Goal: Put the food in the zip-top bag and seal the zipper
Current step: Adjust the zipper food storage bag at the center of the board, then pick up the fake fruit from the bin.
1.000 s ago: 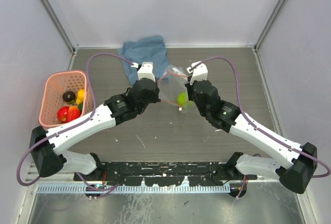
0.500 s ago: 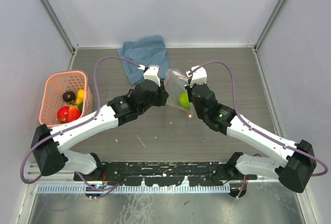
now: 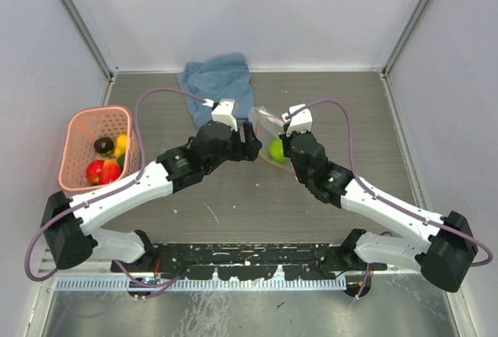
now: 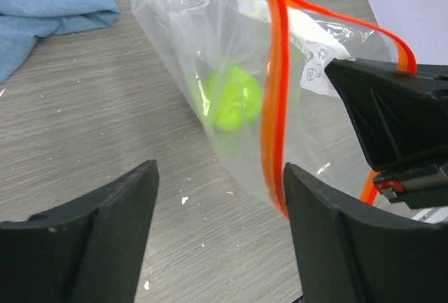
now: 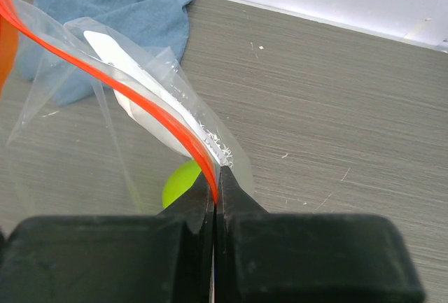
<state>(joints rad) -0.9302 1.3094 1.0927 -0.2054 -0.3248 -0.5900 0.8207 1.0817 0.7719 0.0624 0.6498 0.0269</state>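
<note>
The clear zip-top bag (image 3: 264, 125) hangs above the table between the two arms, with one green fruit (image 3: 276, 149) inside it. My right gripper (image 5: 217, 179) is shut on the red-orange zipper (image 5: 143, 103) at the bag's edge. My left gripper (image 4: 220, 171) stands open in front of the bag. The zipper (image 4: 274, 107) runs down close to that gripper's right finger (image 4: 329, 233), and nothing is pinched between the fingers. In the left wrist view the green fruit (image 4: 234, 98) shows through the plastic. More food, red (image 3: 101, 171), yellow (image 3: 120, 144) and dark brown (image 3: 103, 144), lies in the basket.
A pink lattice basket (image 3: 97, 111) stands at the left of the table. A crumpled blue cloth (image 3: 218, 80) lies at the back, just behind the bag. Grey walls close in the back and both sides.
My left gripper has opened and let go of the bag's zipper edge. The right gripper has kept its hold, and the bag has stayed about in place with it.
</note>
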